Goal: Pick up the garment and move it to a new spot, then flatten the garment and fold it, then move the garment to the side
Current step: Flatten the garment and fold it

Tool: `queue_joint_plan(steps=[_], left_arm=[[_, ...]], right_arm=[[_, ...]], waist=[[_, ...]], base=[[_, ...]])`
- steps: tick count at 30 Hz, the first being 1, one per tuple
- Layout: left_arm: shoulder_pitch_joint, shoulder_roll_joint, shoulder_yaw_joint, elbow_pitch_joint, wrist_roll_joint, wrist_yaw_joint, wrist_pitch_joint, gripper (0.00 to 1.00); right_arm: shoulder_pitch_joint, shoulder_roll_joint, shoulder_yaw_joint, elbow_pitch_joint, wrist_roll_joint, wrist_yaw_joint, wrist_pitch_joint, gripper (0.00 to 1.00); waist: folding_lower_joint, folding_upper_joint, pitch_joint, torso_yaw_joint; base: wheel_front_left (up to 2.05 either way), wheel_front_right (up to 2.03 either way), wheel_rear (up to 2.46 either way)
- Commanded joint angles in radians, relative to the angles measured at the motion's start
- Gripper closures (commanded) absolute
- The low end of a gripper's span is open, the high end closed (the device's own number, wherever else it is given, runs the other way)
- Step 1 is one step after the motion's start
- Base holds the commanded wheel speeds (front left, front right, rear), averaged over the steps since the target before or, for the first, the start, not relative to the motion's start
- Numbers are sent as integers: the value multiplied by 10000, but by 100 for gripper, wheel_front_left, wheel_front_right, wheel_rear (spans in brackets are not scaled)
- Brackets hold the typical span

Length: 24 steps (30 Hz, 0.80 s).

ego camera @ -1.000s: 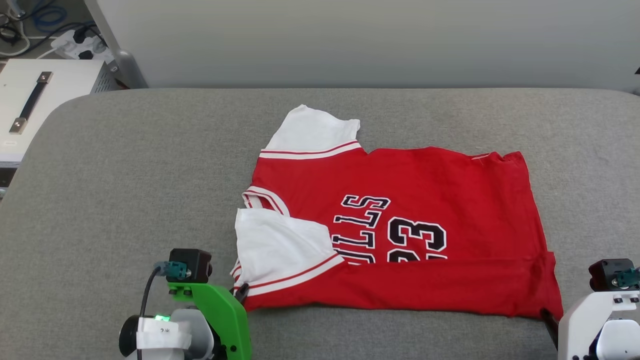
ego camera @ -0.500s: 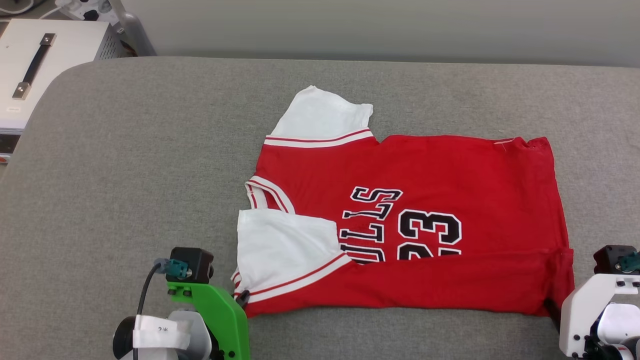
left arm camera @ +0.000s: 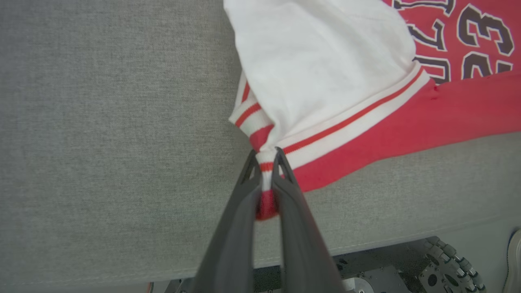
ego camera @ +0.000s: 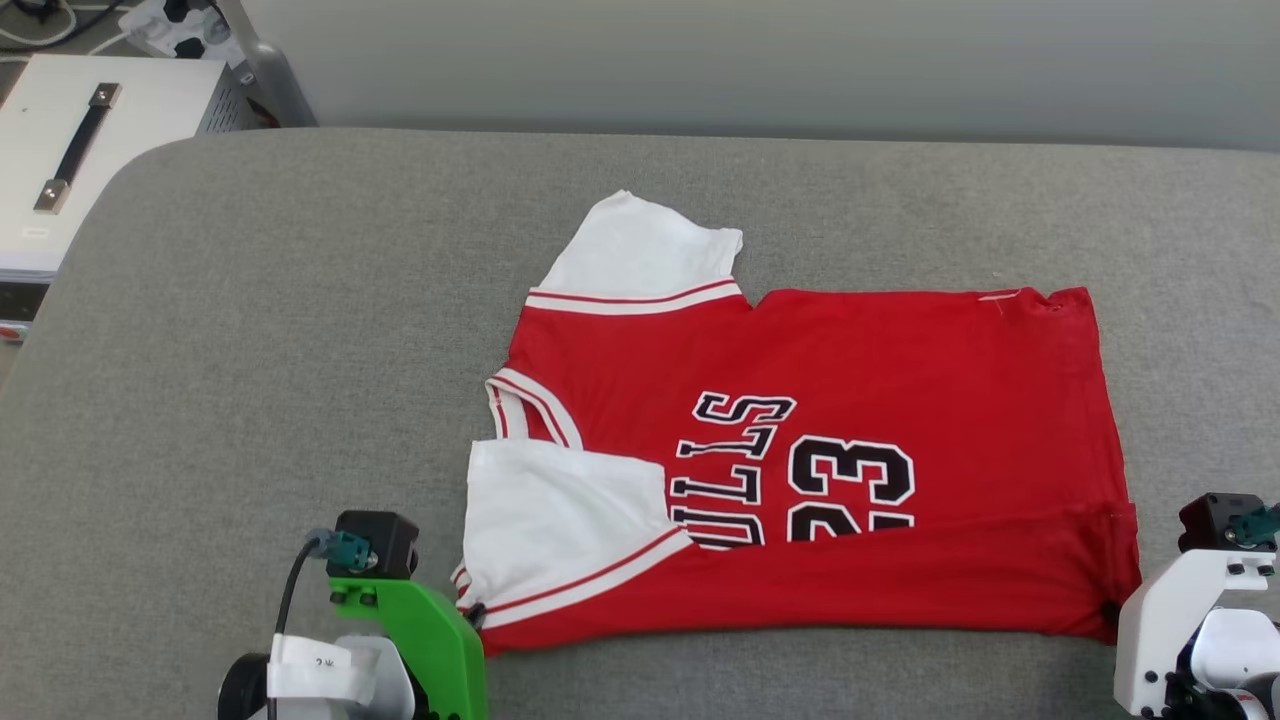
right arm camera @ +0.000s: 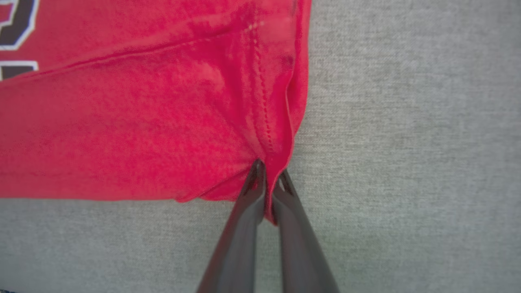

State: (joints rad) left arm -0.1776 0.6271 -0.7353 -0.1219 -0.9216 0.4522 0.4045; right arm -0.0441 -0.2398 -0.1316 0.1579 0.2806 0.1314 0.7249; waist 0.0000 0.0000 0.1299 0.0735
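While the garment (ego camera: 900, 350) lies flat on the grey surface (ego camera: 280, 350), near edge doubled over the print, the left gripper (left arm camera: 266, 160) pinches its sleeve corner and the right gripper (right arm camera: 270, 173) its hem corner (both clamped tight on cloth). Folding looks barely begun; more folds and the shift aside remain.

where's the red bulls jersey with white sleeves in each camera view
Head view: red jersey-style T-shirt centre-right on grey padded surface.
Left wrist view: T-shirt upper right, sleeve corner in left claw.
Right wrist view: T-shirt upper left, hem corner in right claw.
Shared landmark: black-and-white "23" print.
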Motion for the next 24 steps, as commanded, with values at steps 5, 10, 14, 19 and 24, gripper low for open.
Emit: queue_joint_plan(steps=[5,10,14,19,24], left_arm=[[467,105,-70,292,-207,-85,10,100],[905,161,-164,376,-316,-118,-66,100],[1253,166,-323,472,-398,-225,-95,100],[1434,-1,-422,816,-510,-441,-230,100],[1358,-218,-479,1313,-550,-706,-374,100]], right_arm=[[388,-356,72,-240,299,-7,275,100],[1002,-605,55,-792,580,-7,739,100],[1667,-657,-200,-1339,691,-7,1255,100],[2317,-489,-400,-1666,737,-7,1630,100],[2404,-320,-343,-1571,728,-7,1508,100]], waist=[[0,0,-818,-102],[0,0,-1275,-153],[0,0,-1450,-183],[0,0,-1421,-234],[0,0,-1222,-311]], base=[[0,0,0],[0,0,0],[0,0,0],[0,0,0],[0,0,0]])
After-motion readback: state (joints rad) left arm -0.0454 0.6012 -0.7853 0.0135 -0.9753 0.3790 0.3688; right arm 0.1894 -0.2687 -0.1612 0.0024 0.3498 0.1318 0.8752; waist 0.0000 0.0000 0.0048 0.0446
